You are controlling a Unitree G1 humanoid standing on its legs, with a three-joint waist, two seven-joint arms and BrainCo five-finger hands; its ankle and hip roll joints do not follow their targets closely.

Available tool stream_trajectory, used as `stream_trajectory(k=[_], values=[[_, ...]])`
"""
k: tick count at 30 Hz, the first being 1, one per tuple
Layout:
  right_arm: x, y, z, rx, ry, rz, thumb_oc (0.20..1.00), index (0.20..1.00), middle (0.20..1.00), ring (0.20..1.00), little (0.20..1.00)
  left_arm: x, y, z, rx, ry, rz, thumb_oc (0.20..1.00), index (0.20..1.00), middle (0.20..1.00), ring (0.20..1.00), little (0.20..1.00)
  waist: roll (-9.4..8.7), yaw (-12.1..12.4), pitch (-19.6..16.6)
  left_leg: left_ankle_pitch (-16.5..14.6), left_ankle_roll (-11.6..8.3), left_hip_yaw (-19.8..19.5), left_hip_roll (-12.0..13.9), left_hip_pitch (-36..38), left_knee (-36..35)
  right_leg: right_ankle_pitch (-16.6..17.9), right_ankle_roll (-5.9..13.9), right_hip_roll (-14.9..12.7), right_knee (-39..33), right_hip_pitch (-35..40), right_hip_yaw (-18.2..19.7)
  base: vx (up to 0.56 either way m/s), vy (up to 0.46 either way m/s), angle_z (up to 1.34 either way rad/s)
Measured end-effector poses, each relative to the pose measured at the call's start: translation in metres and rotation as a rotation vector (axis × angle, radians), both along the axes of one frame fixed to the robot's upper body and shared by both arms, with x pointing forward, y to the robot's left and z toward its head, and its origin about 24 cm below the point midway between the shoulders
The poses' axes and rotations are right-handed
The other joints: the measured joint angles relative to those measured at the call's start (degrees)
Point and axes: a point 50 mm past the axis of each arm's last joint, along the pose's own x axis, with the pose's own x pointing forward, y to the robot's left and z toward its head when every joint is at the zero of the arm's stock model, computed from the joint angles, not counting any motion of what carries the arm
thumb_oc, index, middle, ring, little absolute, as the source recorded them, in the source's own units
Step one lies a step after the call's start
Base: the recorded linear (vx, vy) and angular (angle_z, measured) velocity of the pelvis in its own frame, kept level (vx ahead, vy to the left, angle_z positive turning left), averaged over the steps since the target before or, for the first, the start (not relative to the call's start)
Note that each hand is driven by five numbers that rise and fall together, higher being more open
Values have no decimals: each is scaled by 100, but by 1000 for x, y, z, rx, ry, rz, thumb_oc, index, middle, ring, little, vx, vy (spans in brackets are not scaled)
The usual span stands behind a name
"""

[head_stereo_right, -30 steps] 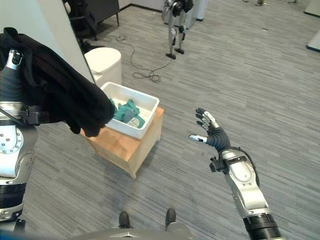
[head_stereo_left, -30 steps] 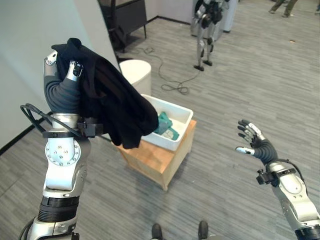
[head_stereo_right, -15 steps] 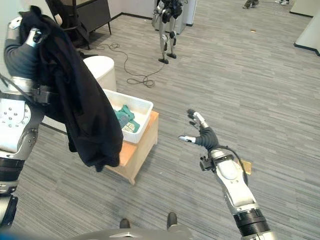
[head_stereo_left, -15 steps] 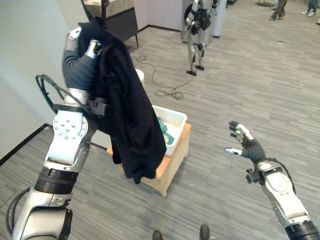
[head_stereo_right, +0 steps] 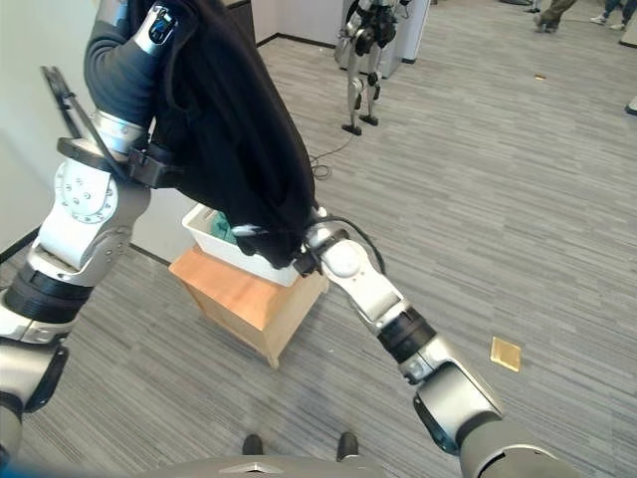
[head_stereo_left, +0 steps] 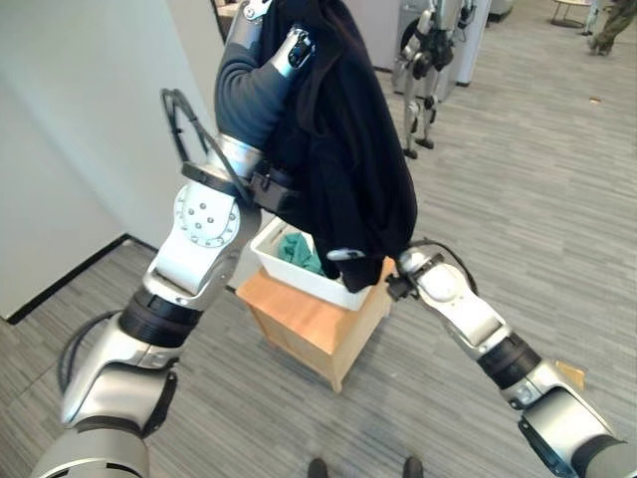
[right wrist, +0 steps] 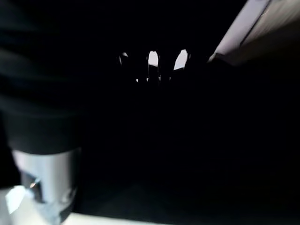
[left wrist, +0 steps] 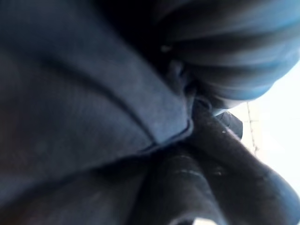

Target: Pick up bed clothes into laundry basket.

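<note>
A black garment point(head_stereo_left: 353, 149) hangs from my left hand point(head_stereo_left: 295, 46), which is raised high and shut on its top. The cloth drapes down to just above a white laundry basket point(head_stereo_left: 320, 286) that holds a teal cloth point(head_stereo_left: 297, 249) and stands on a low wooden stand point(head_stereo_left: 309, 327). My right arm reaches in from the right, and my right hand point(head_stereo_left: 345, 255) is tucked under the garment's lower hem, mostly hidden by it. Dark fabric lies close in front of both wrist cameras point(left wrist: 93, 117).
A white wall point(head_stereo_left: 80, 149) stands close on the left behind the basket. Another humanoid robot point(head_stereo_left: 428, 60) stands further back on the grey plank floor. A small tan square point(head_stereo_right: 506, 353) lies on the floor to the right. A person's legs point(head_stereo_left: 602, 25) show far off.
My left arm has lifted the garment higher. My right hand has swung in from the open floor on the right to the hem over the basket. The camera view has shifted.
</note>
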Motion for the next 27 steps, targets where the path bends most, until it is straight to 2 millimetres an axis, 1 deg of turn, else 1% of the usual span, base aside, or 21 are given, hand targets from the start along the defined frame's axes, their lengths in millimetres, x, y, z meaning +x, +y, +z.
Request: stream_trajectory(k=[4, 9, 13, 15, 16, 19, 22, 27], values=[[-1, 1, -2, -17, 1, 8, 1000, 1000, 1000, 1000, 1000, 0, 0, 0, -4, -1, 3, 200, 200, 200, 200, 200, -2, 5, -1, 0, 1, 0, -7, 1, 0, -5, 7, -6, 0, 3, -5, 2, 1, 1], [1, 9, 8, -34, -30, 25, 1000, 1000, 1000, 1000, 1000, 0, -2, 0, -27, 2, 0, 200, 200, 200, 200, 200, 0, -11, 1, 0, 0, 16, 11, 16, 0, -7, 9, 15, -1, 3, 13, -3, 3, -3], [6, 22, 10, -50, -27, 35, 1000, 1000, 1000, 1000, 1000, 1, -6, 1, -49, 4, -15, 200, 200, 200, 200, 200, -2, -3, 2, -1, -1, 10, 18, 17, -1, -7, 7, 19, -1, 6, 9, 0, 0, 0], [8, 31, 9, -61, -17, 44, 1000, 1000, 1000, 1000, 1000, 0, -8, 3, -54, -3, -22, 200, 200, 200, 200, 200, -2, 12, 2, -1, -1, 4, 15, 16, 0, -7, 7, 13, -1, 10, 4, 1, 2, 2], [11, 37, 10, -75, -7, 44, 1000, 1000, 1000, 1000, 1000, -1, -12, 6, -59, -13, -39, 200, 200, 200, 200, 200, -3, 20, 3, -1, -1, -3, 12, 10, 0, -7, 7, 9, -1, 10, -5, 0, 7, 4], [9, 51, 14, -66, -8, 68, 1000, 1000, 1000, 1000, 1000, -1, -17, 10, -77, -23, -60, 200, 200, 200, 200, 200, -3, 35, 3, -1, -1, -9, 9, 4, 0, -7, 7, 7, -1, 10, -10, -1, 2, 1], [7, 58, 18, -57, -13, 79, 1000, 1000, 1000, 1000, 1000, -2, -19, 11, -85, -27, -70, 200, 200, 200, 200, 200, -3, 41, 2, 0, 0, -12, 7, 3, 0, -7, 7, 5, -1, 10, -13, 0, 0, 0], [7, 60, 20, -55, -20, 72, 1000, 1000, 1000, 1000, 1000, -2, -24, 10, -108, -20, -92, 200, 200, 200, 200, 200, -3, 64, 2, 2, 3, -13, 3, 2, 1, -8, 7, 4, -1, 9, -17, 0, 0, 0]])
